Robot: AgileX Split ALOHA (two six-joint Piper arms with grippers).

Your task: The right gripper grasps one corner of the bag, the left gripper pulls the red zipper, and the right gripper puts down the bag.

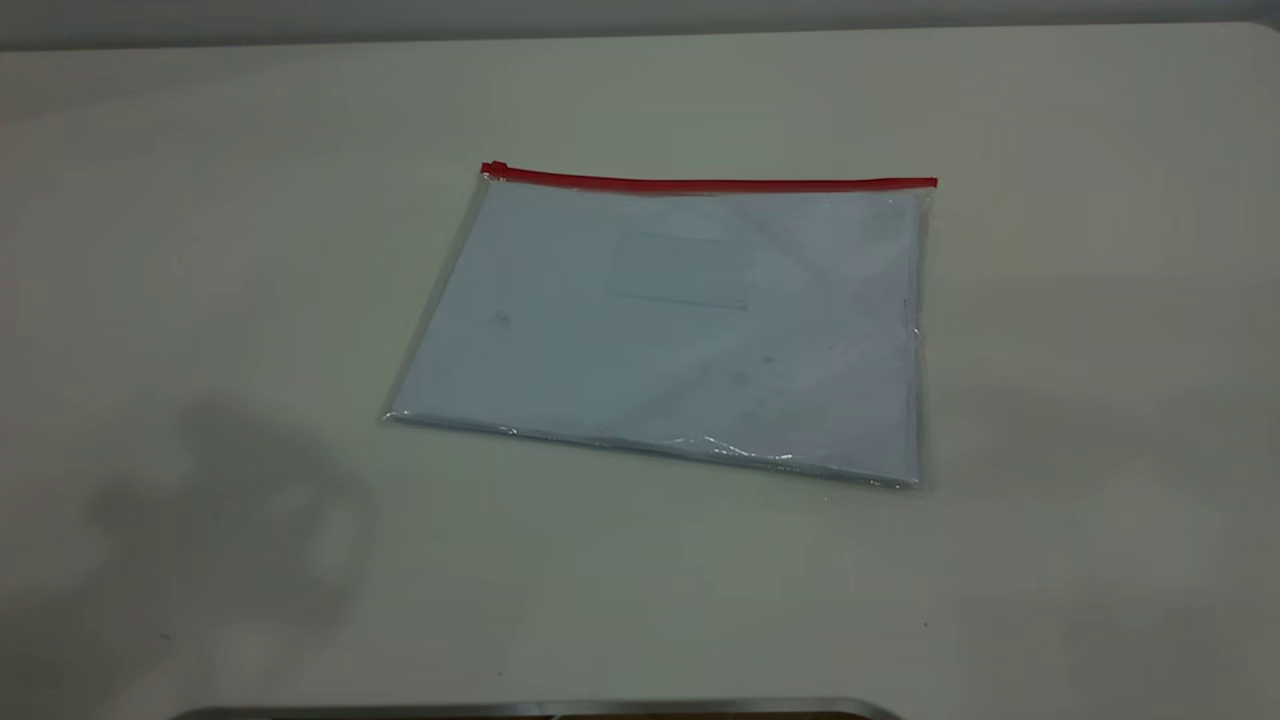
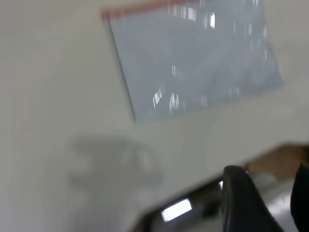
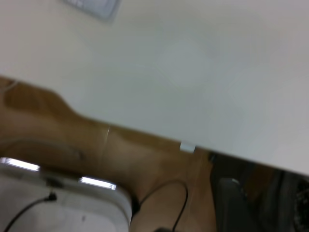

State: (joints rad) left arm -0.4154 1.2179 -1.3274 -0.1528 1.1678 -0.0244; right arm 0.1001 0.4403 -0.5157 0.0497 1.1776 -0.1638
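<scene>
The clear bag [image 1: 680,320] lies flat on the white table, white paper and a faint card pocket [image 1: 680,270] showing through it. The red zipper [image 1: 710,183] runs along its far long edge, with the slider tab [image 1: 494,168] at the left end. The corner [image 1: 926,187] at the strip's right end lies flat. Neither gripper shows in the exterior view. In the left wrist view the left gripper [image 2: 277,198] is open, off the table's near edge, well away from the bag [image 2: 193,63]. The right gripper [image 3: 263,205] is open, also off the table's edge, with only a bag corner [image 3: 94,6] in sight.
Bare table [image 1: 200,250] surrounds the bag on all sides. Arm shadows fall on the near left [image 1: 250,510]. A metal-edged object [image 1: 540,708] sits at the table's near edge. Beyond the table edge [image 3: 145,129] are a brown floor and a white unit [image 3: 63,203] with cables.
</scene>
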